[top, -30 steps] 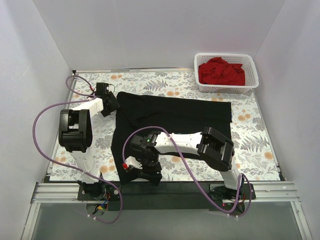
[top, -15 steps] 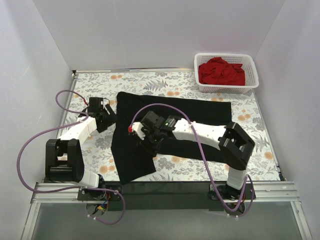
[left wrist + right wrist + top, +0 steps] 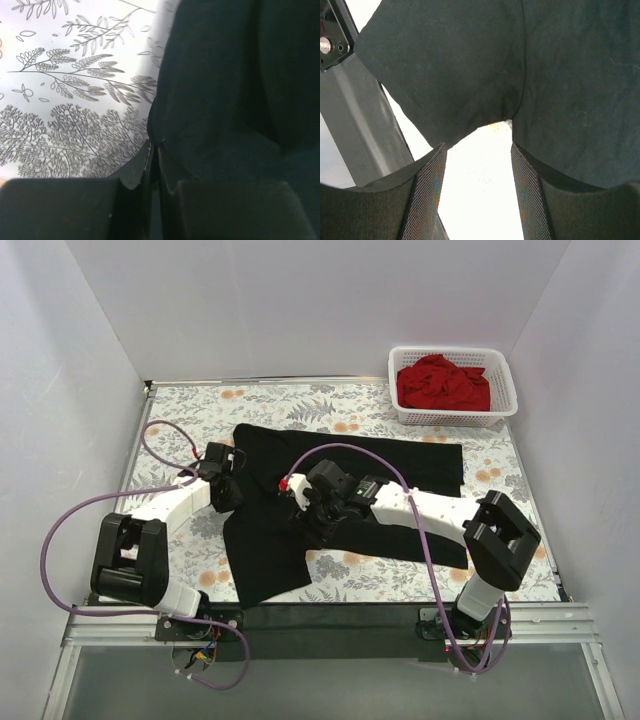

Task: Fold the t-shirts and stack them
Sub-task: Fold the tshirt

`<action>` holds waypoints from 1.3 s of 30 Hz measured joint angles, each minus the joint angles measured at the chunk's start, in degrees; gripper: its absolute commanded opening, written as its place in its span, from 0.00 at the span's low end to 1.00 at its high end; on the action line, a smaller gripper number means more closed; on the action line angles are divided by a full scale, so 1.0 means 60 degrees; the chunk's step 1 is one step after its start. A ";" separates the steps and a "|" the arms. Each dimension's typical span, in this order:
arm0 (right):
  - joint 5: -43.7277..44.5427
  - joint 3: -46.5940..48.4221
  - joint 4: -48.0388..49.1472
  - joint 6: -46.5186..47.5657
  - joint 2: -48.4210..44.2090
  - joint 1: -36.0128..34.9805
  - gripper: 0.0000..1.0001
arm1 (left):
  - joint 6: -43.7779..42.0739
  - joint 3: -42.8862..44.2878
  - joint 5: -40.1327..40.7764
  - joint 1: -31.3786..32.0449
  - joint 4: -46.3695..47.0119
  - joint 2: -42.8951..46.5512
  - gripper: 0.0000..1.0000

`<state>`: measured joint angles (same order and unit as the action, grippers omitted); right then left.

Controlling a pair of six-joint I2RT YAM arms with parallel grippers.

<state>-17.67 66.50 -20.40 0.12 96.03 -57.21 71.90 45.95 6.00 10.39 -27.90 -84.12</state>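
My left gripper (image 3: 154, 150) pinches the black shirt (image 3: 350, 465) at its edge; my right gripper (image 3: 478, 150) hangs open over it. Fold barely begun, I'd say. Red shirt (image 3: 440, 383) sits in basket (image 3: 452, 420), nothing stacked.

Black t-shirt (image 3: 420, 468) is spread out on the floral desk (image 3: 503, 447), with the lower left part kinda rumpled. Left hand (image 3: 232, 495) sits at its left edge and right hand (image 3: 305, 512) is over the middle. Red t-shirt (image 3: 440, 385) is bunched up in the white basket (image 3: 455, 421) at the far right corner.
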 measured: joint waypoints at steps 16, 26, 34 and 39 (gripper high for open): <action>0.1158 -0.2393 0.1858 -0.1504 -0.2619 0.1239 0.52 | 0.0499 0.2645 0.3133 0.4105 -0.2113 -0.2350 0.32; 0.1508 -0.3581 0.2721 -0.1759 -0.3858 0.1435 0.51 | 0.0739 0.3326 0.3166 0.5202 -0.2415 -0.3155 0.55; 0.0954 -0.4029 0.3650 -0.1486 -0.4506 0.1435 0.51 | 0.1005 0.3271 0.2677 0.4907 -0.2033 -0.1818 0.59; -0.0229 -0.3942 0.3818 -0.1089 -0.3905 0.1370 0.50 | 0.1151 0.2590 0.1953 0.3384 -0.1202 -0.0098 0.58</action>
<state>-19.05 42.85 2.50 -6.42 72.60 -48.99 78.81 61.49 17.72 30.70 -35.11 -84.71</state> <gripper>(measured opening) 0.509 0.584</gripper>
